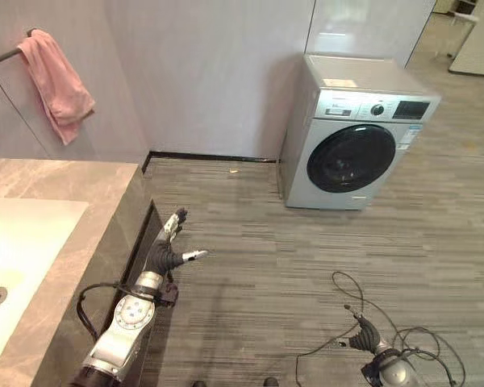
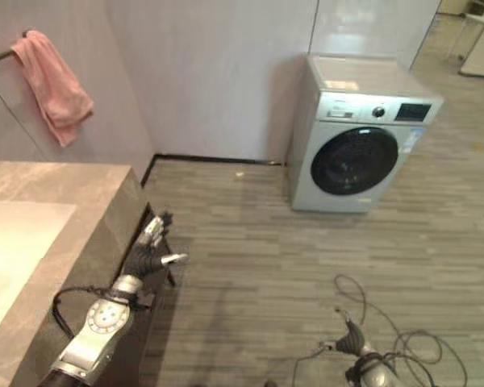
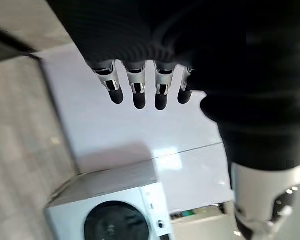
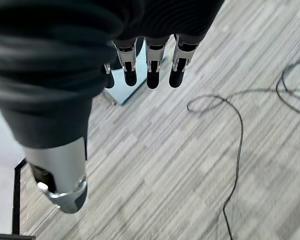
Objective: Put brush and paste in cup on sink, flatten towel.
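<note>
Left hand (image 1: 171, 250) nearest, raised beside tabletop (image 1: 81, 234) edge, fingers straight and spread, holding nothing. Right hand (image 1: 363, 337) low over floor (image 1: 306, 242), fingers relaxed and extended, empty. Sink (image 1: 16, 242) set in tabletop at left. Pink towel (image 1: 56, 81) bunched on wall rail (image 1: 2, 58), not flattened. Brush, paste, cup: can't place them. Judgement: no step begun; next move calls for turning toward sink, then towel.
</note>
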`<state>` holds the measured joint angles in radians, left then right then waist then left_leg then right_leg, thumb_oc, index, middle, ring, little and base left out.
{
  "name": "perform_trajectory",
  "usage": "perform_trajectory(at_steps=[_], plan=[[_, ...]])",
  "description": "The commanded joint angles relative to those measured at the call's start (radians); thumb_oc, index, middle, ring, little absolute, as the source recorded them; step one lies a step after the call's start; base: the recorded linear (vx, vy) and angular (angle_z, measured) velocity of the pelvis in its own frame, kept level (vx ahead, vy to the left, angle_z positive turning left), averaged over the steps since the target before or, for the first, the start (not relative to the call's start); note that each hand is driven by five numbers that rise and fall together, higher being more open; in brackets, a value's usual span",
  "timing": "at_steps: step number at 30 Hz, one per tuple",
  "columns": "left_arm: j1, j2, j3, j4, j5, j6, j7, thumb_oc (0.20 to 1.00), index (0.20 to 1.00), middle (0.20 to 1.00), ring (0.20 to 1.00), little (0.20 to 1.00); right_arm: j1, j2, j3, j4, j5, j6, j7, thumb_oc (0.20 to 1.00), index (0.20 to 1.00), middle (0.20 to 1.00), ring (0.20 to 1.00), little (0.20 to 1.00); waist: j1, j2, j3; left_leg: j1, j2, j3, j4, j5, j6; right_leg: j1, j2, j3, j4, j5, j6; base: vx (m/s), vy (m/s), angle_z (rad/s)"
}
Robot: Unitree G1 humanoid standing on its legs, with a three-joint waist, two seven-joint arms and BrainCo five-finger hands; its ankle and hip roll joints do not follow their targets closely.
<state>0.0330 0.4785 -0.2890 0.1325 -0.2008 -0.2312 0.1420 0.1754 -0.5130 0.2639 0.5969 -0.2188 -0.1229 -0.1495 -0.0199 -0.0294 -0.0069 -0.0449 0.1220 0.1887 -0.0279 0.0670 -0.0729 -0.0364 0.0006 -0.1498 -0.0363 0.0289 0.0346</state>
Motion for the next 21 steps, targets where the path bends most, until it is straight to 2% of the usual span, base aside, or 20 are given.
perform_trajectory(at_steps=[1, 2, 3, 4, 5, 7, 8, 13, 17, 18, 21], plan=[[-0.035, 0.005, -0.004, 0.013, 0.083, 0.029, -0.009, 1.000, 1.000, 1.000, 1.000, 1.000, -0.054, -0.055, -0.027, -0.034, 0.031, -0.022, -0.016, 1.000, 1.000, 1.000, 1.000, 1.000, 0.004, -0.041, 0.041, -0.076, -0.060, -0.092, 0.234, -0.088, 0.011, -0.011, -0.035, 0.026, 0.032, -0.023, 0.055, -0.05, -0.132, 0.10], [-0.035, -0.006, -0.013, 0.029, 0.117, 0.053, -0.015, 1.000, 1.000, 1.000, 1.000, 1.000, -0.062, -0.051, -0.029, 0.016, 0.056, -0.010, -0.010, 1.000, 1.000, 1.000, 1.000, 1.000, 0.021, -0.036, 0.064, -0.112, -0.092, -0.125, 0.279, -0.076, 0.006, 0.002, -0.042, 0.018, 0.031, -0.025, 0.052, -0.03, -0.079, 0.00], [-0.035, -0.006, -0.013, 0.029, 0.117, 0.053, -0.015, 1.000, 1.000, 1.000, 1.000, 1.000, -0.062, -0.051, -0.029, 0.016, 0.056, -0.010, -0.010, 1.000, 1.000, 1.000, 1.000, 1.000, 0.020, -0.036, 0.064, -0.113, -0.092, -0.125, 0.279, -0.076, 0.006, 0.002, -0.042, 0.017, 0.030, -0.025, 0.052, 0.02, -0.049, 0.03], [-0.029, -0.047, -0.027, 0.105, 0.111, 0.079, -0.035, 1.000, 1.000, 1.000, 1.000, 1.000, -0.071, -0.014, -0.037, 0.128, 0.122, 0.006, -0.001, 1.000, 1.000, 1.000, 1.000, 1.000, 0.033, -0.027, 0.064, -0.157, -0.129, -0.128, 0.195, -0.043, 0.020, 0.009, -0.045, 0.012, 0.022, -0.022, 0.059, 0.10, 0.010, 0.18], [-0.025, -0.081, -0.031, 0.199, 0.099, 0.103, -0.031, 1.000, 1.000, 1.000, 1.000, 1.000, -0.094, 0.022, -0.024, 0.191, 0.173, 0.008, 0.012, 1.000, 1.000, 1.000, 1.000, 1.000, 0.047, -0.022, 0.057, -0.152, -0.149, -0.171, 0.164, -0.036, 0.027, 0.006, -0.040, 0.032, 0.035, -0.026, 0.063, 0.13, 0.028, 0.27], [-0.032, -0.112, -0.045, 0.355, 0.150, 0.138, -0.038, 1.000, 1.000, 1.000, 1.000, 1.000, -0.130, 0.086, -0.032, 0.335, 0.270, 0.012, 0.027, 1.000, 1.000, 1.000, 1.000, 1.000, 0.039, -0.005, 0.028, -0.086, -0.141, -0.166, 0.071, -0.022, 0.041, 0.009, -0.029, 0.046, 0.040, -0.032, 0.062, 0.14, 0.079, 0.00], [-0.033, -0.113, -0.046, 0.356, 0.151, 0.137, -0.037, 1.000, 1.000, 1.000, 1.000, 1.000, -0.131, 0.086, -0.032, 0.337, 0.271, 0.011, 0.027, 1.000, 1.000, 1.000, 1.000, 1.000, 0.040, -0.005, 0.030, -0.083, -0.141, -0.165, 0.068, -0.020, 0.040, 0.010, -0.029, 0.047, 0.040, -0.032, 0.062, 0.13, 0.067, -0.49], [-0.061, -0.154, -0.083, 0.604, 0.234, 0.172, -0.047, 1.000, 1.000, 1.000, 1.000, 1.000, -0.179, 0.140, -0.018, 0.474, 0.293, 0.025, 0.042, 1.000, 1.000, 1.000, 1.000, 1.000, 0.034, 0.011, -0.006, -0.029, -0.146, -0.155, 0.019, -0.023, 0.053, 0.023, -0.033, 0.055, 0.042, -0.045, 0.063, 0.09, 0.065, -0.29], [-0.080, -0.163, -0.080, 0.688, 0.257, 0.186, -0.020, 1.000, 1.000, 1.000, 1.000, 1.000, -0.184, 0.157, -0.027, 0.464, 0.320, 0.026, 0.040, 1.000, 1.000, 1.000, 1.000, 1.000, 0.028, 0.013, 0.002, -0.040, -0.154, -0.131, 0.098, -0.068, 0.065, 0.012, -0.038, 0.056, 0.117, -0.083, 0.058, 0.03, 0.060, -0.13], [-0.091, -0.161, -0.073, 0.681, 0.246, 0.191, -0.009, 1.000, 1.000, 1.000, 1.000, 1.000, -0.193, 0.154, -0.036, 0.439, 0.340, 0.021, 0.034, 1.000, 1.000, 1.000, 1.000, 1.000, 0.026, 0.013, 0.030, -0.084, -0.156, -0.119, 0.206, -0.103, 0.062, -0.030, -0.039, 0.046, 0.210, -0.122, 0.048, -0.09, 0.048, -0.18], [-0.122, -0.158, -0.071, 0.668, 0.223, 0.193, 0.007, 1.000, 1.000, 1.000, 1.000, 1.000, -0.208, 0.145, -0.050, 0.373, 0.368, 0.013, 0.024, 1.000, 1.000, 1.000, 1.000, 1.000, 0.021, 0.010, 0.078, -0.165, -0.146, -0.124, 0.356, -0.156, 0.062, -0.123, -0.059, 0.022, 0.383, -0.167, 0.051, -0.13, 0.023, -0.02]])
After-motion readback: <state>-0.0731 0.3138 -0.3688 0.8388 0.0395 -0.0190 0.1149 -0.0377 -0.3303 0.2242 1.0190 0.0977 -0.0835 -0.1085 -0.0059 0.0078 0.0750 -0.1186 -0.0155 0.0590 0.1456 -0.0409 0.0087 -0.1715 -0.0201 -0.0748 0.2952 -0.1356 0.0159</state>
